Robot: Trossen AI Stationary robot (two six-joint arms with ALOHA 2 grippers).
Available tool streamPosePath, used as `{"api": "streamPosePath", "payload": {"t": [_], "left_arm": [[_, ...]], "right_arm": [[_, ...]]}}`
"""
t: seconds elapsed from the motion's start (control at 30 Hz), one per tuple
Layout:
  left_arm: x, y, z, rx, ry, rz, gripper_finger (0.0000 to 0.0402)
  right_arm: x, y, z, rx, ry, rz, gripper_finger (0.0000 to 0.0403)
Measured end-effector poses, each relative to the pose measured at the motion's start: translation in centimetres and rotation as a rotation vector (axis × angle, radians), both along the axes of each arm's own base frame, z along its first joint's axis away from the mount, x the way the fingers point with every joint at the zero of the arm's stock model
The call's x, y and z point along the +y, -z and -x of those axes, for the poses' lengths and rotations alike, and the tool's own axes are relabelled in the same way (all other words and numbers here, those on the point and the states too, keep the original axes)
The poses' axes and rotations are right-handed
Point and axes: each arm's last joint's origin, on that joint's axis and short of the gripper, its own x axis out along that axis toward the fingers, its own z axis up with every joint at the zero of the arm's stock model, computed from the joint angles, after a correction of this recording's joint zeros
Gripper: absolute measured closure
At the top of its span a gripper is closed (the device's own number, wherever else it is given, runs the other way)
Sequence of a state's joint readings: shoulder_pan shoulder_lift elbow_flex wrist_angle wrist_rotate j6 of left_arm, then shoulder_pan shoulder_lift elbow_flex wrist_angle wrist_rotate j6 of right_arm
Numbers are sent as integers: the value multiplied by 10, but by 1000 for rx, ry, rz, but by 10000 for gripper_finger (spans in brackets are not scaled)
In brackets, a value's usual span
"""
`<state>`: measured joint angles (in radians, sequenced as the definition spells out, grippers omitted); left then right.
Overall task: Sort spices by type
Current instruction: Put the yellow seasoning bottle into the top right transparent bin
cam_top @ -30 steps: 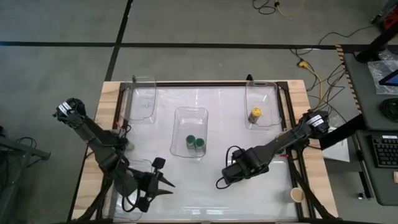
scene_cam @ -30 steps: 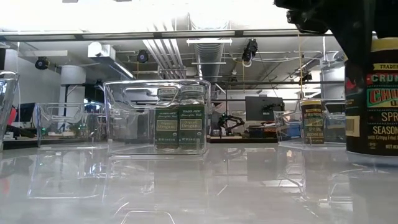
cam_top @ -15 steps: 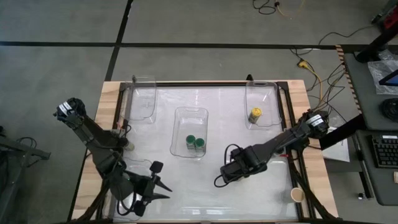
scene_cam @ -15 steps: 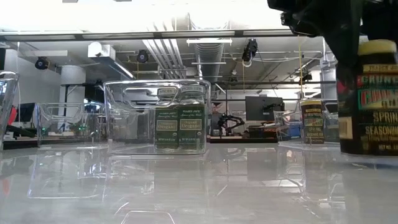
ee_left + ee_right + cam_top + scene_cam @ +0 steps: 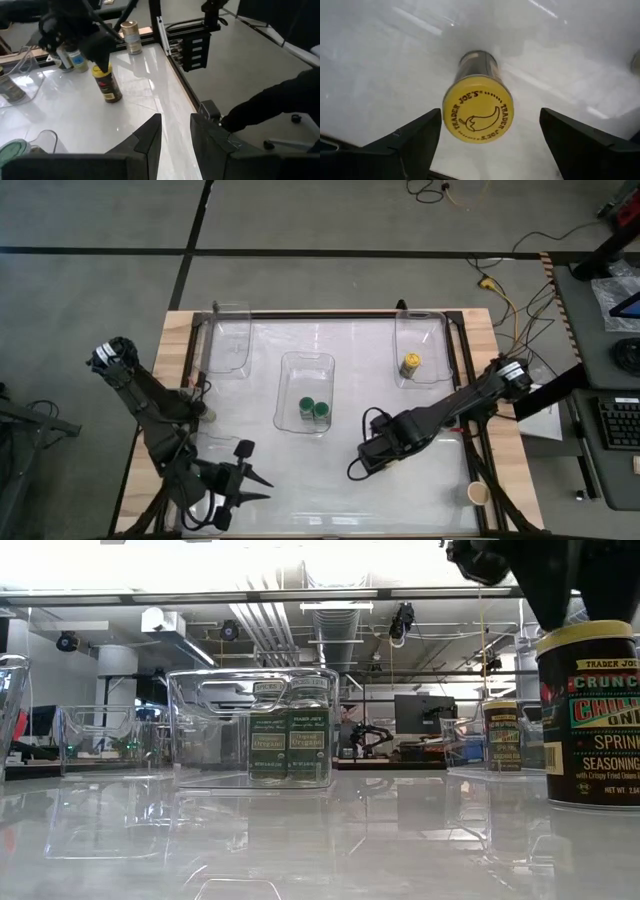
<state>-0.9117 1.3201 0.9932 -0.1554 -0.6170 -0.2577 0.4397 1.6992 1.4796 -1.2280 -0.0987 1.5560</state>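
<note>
Desk carries clear bins; the middle one holds two green-lidded jars, the right one a yellow-lidded jar. Right claw hangs spread wide above an upright yellow-lidded spice jar, not touching it. Left claw, nearly closed and empty, waits at the desk's near-left.

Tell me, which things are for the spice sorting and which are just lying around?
For the job: two green-lidded jars, binned yellow-lidded jar, loose yellow-lidded jar, tan-lidded jar, clear bins.
Just lying about: floor cables, keyboard.
</note>
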Motion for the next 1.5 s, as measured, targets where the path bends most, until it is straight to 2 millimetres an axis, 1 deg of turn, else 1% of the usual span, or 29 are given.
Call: {"api": "streamPosePath", "payload": {"t": [0.1,0.17,0.27,0.37,0.47,0.6,0.7,0.77,0.87,1.13,1.2,1.43,1.5], "left_arm": [[-2,1,2,-1,-24,21,313],[-3,1,3,-6,-48,28,313],[-2,0,3,-26,-97,26,313],[0,-1,3,-57,-164,8,313],[3,-2,2,-84,-224,-7,313],[4,-2,1,-106,-271,-18,313],[6,-3,1,-125,-314,-32,313],[6,-3,1,-135,-335,-40,313],[7,-3,1,-143,-348,-59,313],[9,-4,1,-164,-382,-109,313],[9,-4,1,-166,-389,-113,313],[9,-4,1,-166,-388,-122,313],[9,-4,1,-165,-388,-123,313]], "right_arm": [[-1,-10,2,-52,-56,6,65],[-1,-17,0,-101,-152,9,59],[1,-24,-2,-162,-444,14,53],[8,-25,-1,-210,-774,33,57],[14,-25,3,-232,-1052,52,65],[21,-25,7,-248,-1340,116,73],[26,-24,9,-255,-1491,128,72],[27,-23,10,-254,-1538,133,68],[26,-20,11,-240,-1543,134,63],[15,-8,7,-185,-1391,101,75],[16,-7,7,-190,-1394,105,75],[16,2,9,-157,-1406,95,47],[15,6,7,-149,-1413,93,45]]}}
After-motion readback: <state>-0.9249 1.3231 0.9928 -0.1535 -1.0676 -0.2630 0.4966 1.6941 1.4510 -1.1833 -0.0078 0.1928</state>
